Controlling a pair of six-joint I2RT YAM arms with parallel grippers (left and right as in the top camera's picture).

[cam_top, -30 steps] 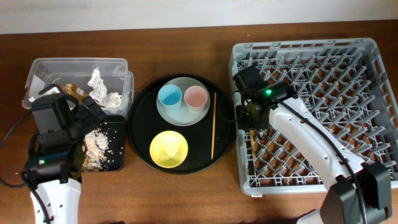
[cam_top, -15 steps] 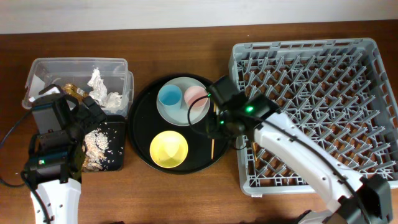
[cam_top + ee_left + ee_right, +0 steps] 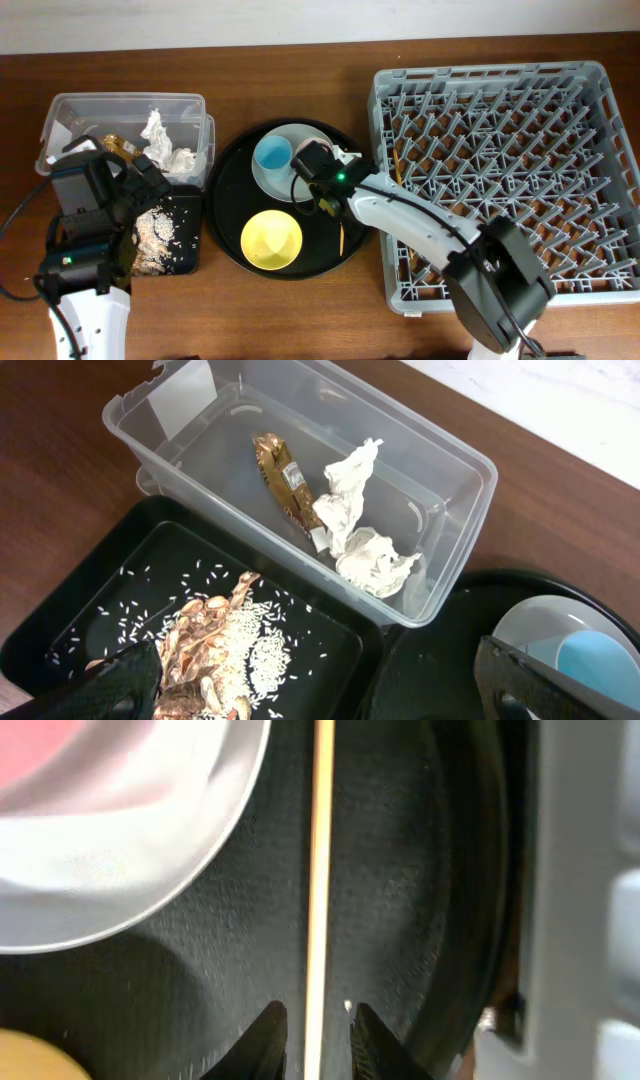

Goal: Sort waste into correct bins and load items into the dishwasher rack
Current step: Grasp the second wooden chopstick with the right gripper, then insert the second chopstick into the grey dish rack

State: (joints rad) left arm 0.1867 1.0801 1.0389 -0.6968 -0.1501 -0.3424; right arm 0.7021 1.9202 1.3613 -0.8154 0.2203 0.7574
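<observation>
My right gripper (image 3: 333, 192) hangs low over the round black tray (image 3: 228, 200). Its fingertips (image 3: 270, 1032) stand a little apart, one on each side of a thin wooden chopstick (image 3: 320, 870) lying flat on the tray; I see narrow gaps on both sides. Left of the stick are the pale plate (image 3: 120, 870) and the pink cup (image 3: 40, 750). The blue cup (image 3: 272, 153) and yellow bowl (image 3: 272, 240) sit on the same tray. My left gripper (image 3: 330, 700) is wide open over the shallow black tray (image 3: 330, 625) holding the food scraps (image 3: 215, 645). Crumpled paper (image 3: 350, 510) and a brown-gold wrapper (image 3: 280, 480) lie in the clear tub (image 3: 455, 455).
The grey dishwasher rack (image 3: 490, 72) fills the right side, its near wall (image 3: 580, 870) close beside the round tray's rim. My right arm reaches from the rack's front corner across to the tray. Bare wooden table lies in front of the trays.
My right arm has swung left from the rack to the round tray and come down over the chopstick. The left arm has not moved.
</observation>
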